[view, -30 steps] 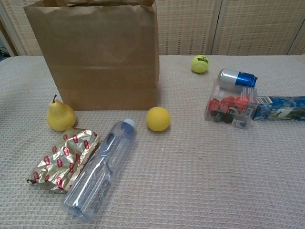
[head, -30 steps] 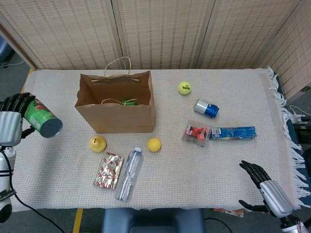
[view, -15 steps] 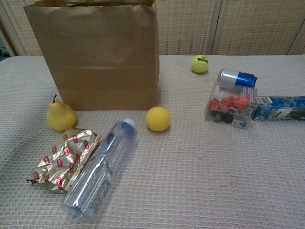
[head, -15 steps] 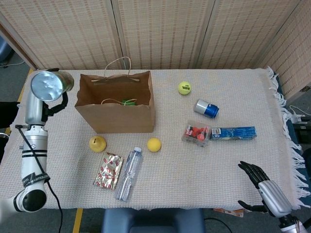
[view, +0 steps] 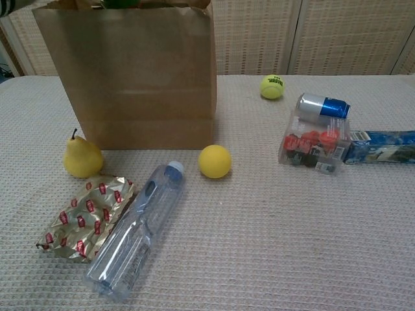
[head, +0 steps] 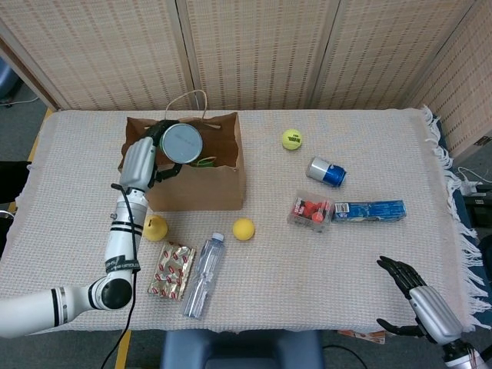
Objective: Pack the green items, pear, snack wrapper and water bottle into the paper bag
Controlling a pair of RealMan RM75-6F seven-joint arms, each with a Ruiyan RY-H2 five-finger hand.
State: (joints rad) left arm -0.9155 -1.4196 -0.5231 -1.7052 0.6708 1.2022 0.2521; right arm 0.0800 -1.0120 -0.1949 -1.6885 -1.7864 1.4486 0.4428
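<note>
The left hand (head: 141, 163) has its fingers wrapped around a green can (head: 181, 143), whose silver end faces the head camera, and holds it over the open mouth of the paper bag (head: 196, 184). Something green already lies inside the bag. The right hand (head: 421, 300) hangs off the near right corner of the desk (head: 323, 269) with its fingers spread and nothing in them.

In front of the bag, the pear (view: 82, 157) stands at its near left corner. Just beside the pear lies the snack wrapper (view: 85, 216), gold with red marks, and the water bottle (view: 137, 230) lies alongside it, touching its right edge, cap toward the bag. A yellow ball (view: 214, 161) sits near the bag's near right corner.

To the right, well apart from the bag, are a tennis ball (view: 273, 87), a blue can (view: 323, 106) on its side, a clear box of red items (view: 314, 148) and a blue carton (view: 381, 146) lying flat beside that box.
</note>
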